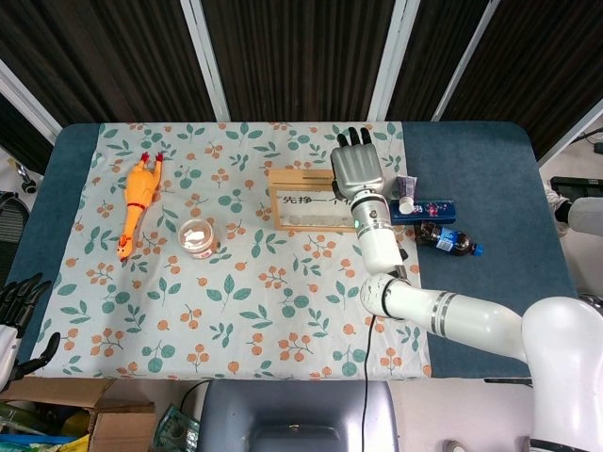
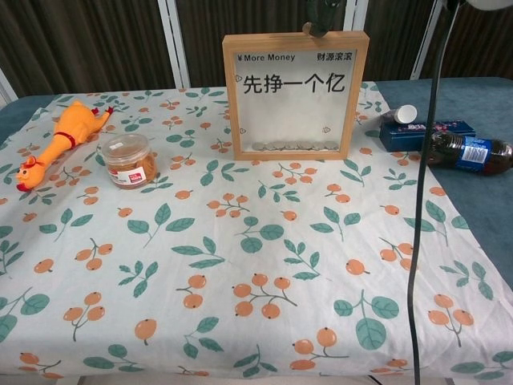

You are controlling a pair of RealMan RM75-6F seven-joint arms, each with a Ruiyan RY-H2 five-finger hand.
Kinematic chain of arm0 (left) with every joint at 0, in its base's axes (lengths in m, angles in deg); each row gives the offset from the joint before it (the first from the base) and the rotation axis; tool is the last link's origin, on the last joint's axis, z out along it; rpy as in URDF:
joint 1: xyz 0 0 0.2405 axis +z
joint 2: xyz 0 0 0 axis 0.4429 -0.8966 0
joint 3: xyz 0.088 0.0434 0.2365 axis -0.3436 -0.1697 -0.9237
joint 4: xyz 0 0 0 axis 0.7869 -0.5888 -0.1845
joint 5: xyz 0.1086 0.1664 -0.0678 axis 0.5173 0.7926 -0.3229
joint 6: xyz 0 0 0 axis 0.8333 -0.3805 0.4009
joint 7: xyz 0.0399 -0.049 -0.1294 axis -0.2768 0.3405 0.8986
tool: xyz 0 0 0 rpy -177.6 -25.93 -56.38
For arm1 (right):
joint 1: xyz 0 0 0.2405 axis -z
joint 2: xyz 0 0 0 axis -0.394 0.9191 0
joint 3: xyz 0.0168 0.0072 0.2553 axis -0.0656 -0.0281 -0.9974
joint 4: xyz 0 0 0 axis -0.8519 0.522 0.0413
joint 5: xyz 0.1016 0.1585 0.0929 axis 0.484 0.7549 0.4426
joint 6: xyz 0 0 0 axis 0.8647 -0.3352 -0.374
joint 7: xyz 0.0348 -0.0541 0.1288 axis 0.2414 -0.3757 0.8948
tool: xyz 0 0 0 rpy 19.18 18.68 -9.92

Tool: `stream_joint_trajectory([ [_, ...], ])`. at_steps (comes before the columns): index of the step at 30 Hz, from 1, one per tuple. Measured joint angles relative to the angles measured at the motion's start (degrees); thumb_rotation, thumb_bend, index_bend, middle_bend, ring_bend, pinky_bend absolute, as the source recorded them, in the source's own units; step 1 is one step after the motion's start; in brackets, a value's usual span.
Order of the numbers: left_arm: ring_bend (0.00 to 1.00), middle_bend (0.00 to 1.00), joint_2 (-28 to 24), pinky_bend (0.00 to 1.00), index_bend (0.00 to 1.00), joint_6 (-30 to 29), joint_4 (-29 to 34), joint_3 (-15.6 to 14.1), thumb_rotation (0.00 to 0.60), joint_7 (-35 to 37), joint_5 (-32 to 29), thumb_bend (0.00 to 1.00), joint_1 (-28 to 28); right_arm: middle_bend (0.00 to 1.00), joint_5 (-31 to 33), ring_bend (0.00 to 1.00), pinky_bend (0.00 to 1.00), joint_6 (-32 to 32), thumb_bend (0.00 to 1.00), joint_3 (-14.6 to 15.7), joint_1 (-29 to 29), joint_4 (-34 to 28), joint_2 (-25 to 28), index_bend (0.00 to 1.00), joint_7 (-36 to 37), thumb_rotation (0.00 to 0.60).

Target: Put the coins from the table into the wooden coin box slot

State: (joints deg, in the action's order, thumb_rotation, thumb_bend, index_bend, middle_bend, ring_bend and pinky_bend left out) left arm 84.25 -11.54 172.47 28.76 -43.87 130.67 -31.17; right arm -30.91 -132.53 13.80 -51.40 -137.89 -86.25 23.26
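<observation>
Head view steeply down from above, chest view low and frontal — both on the wooden coin box (image 1: 303,199) (image 2: 295,94).
</observation>
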Motion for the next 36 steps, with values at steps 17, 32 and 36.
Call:
stream_joint_trajectory([
  [17,0.00,0.00,0.0,0.00,0.00,0.1,0.1,0.1,0.600,-0.2,-0.2,0.43,-0.1,0.26,-0.1,0.00,0.14,0.2,0.56,0.8,-0.4,1.2,-0.4,0.74,1.4,0.600],
  [32,0.00,0.00,0.0,0.00,0.00,0.2,0.1,0.0,0.600,-0.2,-0.1,0.43,-0.1,0.26,0.9,0.00,0.14,0.2,0.56,1.2,-1.0,1.0,-0.4,0.69,1.1,0.600],
  [36,0.00,0.00,0.0,0.00,0.00,0.3,0.1,0.1,0.600,-0.1,-0.2,0.43,-0.1,0.26,0.5,0.00,0.14,0.4,0.56,1.4,-1.0,0.9,-0.3,0.65,1.4,0.600],
])
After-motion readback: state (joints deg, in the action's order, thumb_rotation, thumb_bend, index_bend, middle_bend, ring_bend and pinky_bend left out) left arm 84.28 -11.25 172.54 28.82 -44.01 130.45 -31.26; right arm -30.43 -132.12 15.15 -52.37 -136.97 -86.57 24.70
